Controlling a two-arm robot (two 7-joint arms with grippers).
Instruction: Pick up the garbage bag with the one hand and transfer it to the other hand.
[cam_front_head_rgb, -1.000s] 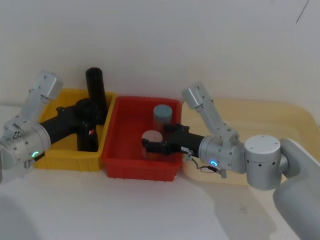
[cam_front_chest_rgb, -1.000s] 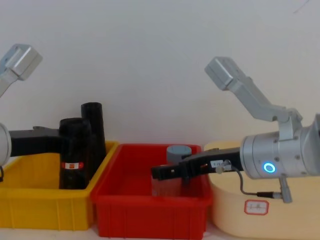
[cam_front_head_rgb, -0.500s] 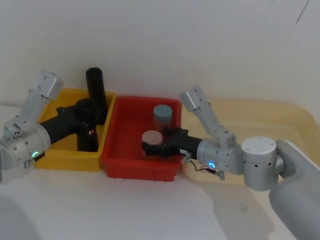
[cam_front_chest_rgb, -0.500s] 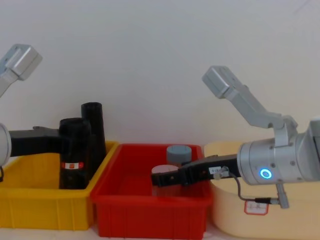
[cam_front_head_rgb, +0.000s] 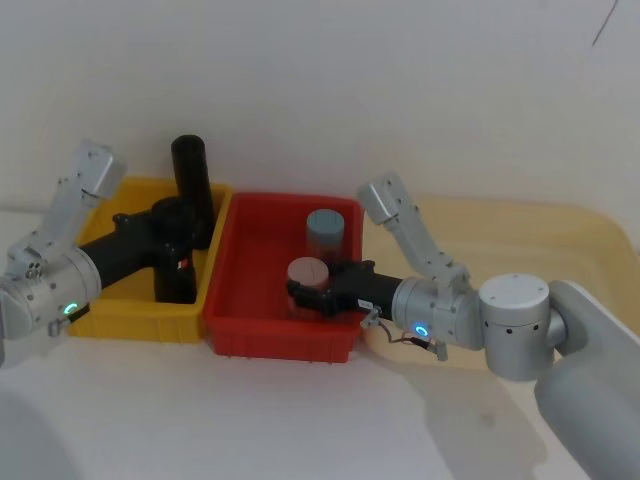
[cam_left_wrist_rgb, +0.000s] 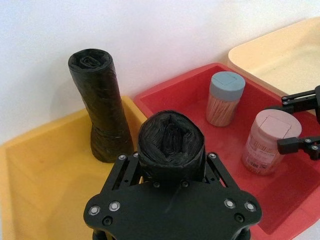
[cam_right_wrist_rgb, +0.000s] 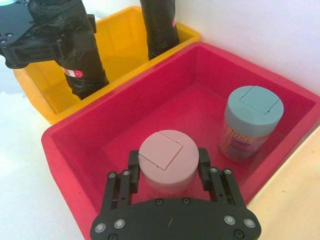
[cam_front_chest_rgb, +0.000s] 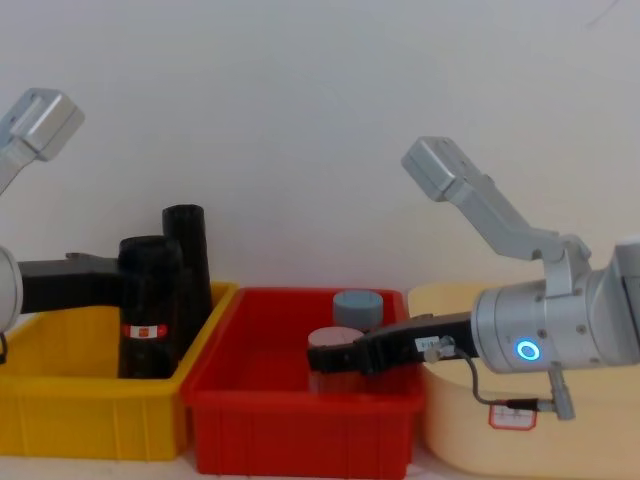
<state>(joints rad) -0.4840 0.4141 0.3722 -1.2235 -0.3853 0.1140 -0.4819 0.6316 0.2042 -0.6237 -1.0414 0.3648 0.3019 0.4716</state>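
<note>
The left claw (cam_front_head_rgb: 170, 228), on the wrist with the green ring (cam_front_head_rgb: 68, 309), is clamped around the upper part of the garbage bag (cam_front_chest_rgb: 150, 345). The thick black roll stands upright inside the yellow bin (cam_front_head_rgb: 130, 320) at the left of the tabletop (cam_front_head_rgb: 250, 420). I cannot tell whether its base rests on the bin floor. A narrow red-and-white label band (cam_front_chest_rgb: 143, 329) circles the roll below the claw; its print is too small to read. Just beyond it, a taller, slimmer black roll (cam_front_head_rgb: 190, 180) stands at the bin's far right corner.

The right claw (cam_front_chest_rgb: 322, 358), on the wrist with the blue ring (cam_front_chest_rgb: 527, 350), reaches into the red bin (cam_front_head_rgb: 270, 335) next door. It is spread wide, with a pink-lidded jar (cam_right_wrist_rgb: 166, 155) between its fingers (cam_right_wrist_rgb: 132, 165). Whether the pads press on the jar I cannot make out. The jar's side carries a printed label that I can't read. Farther back in the same bin stands a jar with a grey-blue lid (cam_front_head_rgb: 325, 228), pale thin sticks inside it and a purple label too small to read.

To the right of the red bin sits a cream tray (cam_front_head_rgb: 560, 230). A small red-edged white sticker (cam_front_chest_rgb: 508, 412) is on its near wall, its writing illegible.
</note>
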